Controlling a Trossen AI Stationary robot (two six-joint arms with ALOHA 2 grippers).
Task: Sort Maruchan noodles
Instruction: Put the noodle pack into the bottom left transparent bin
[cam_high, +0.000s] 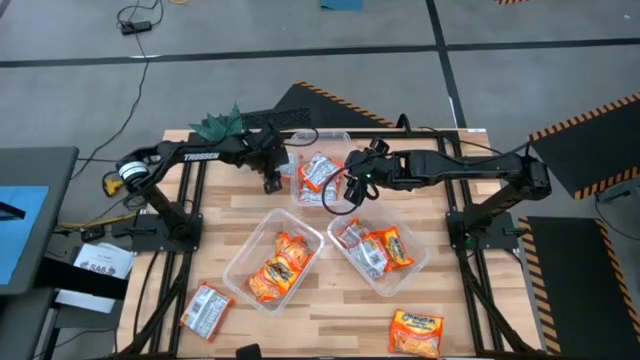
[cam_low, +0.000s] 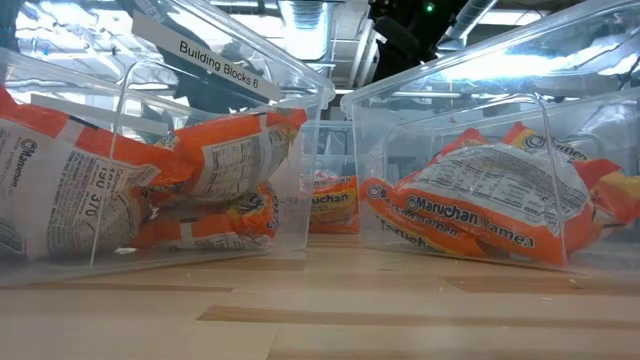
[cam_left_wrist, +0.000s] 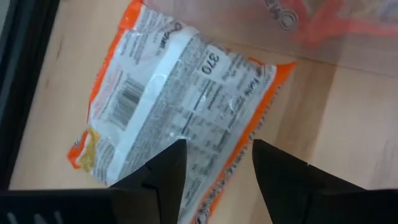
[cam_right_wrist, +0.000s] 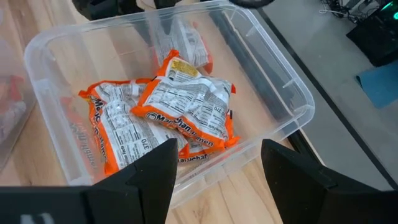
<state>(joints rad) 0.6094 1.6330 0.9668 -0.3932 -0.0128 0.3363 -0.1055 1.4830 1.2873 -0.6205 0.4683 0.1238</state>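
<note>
We counted three clear tubs on the tabletop (cam_high: 330, 300): far tub (cam_high: 322, 180), front-left tub (cam_high: 272, 262), front-right tub (cam_high: 380, 255), each holding Maruchan noodles (exact counts per tub hard to tell). Two packets lay loose: one (cam_high: 206, 309) front-left, one (cam_high: 415, 331) front-right. Left gripper (cam_left_wrist: 214, 163) hovered over another packet (cam_left_wrist: 180, 106), fingers apart. Right gripper (cam_right_wrist: 217, 163) sat above the far tub, fingers apart, empty.

My left gripper (cam_left_wrist: 214, 163) has its two dark fingers (cam_left_wrist: 163, 171) spread apart, over one noodle packet (cam_left_wrist: 180, 106) lying flat on the wooden table (cam_left_wrist: 348, 124). The packet shows its silvery-grey printed back, barcode toward 9 o'clock, orange edging. At 1 o'clock I note a blurred clear tub (cam_left_wrist: 323, 25) holding orange packets.
</note>
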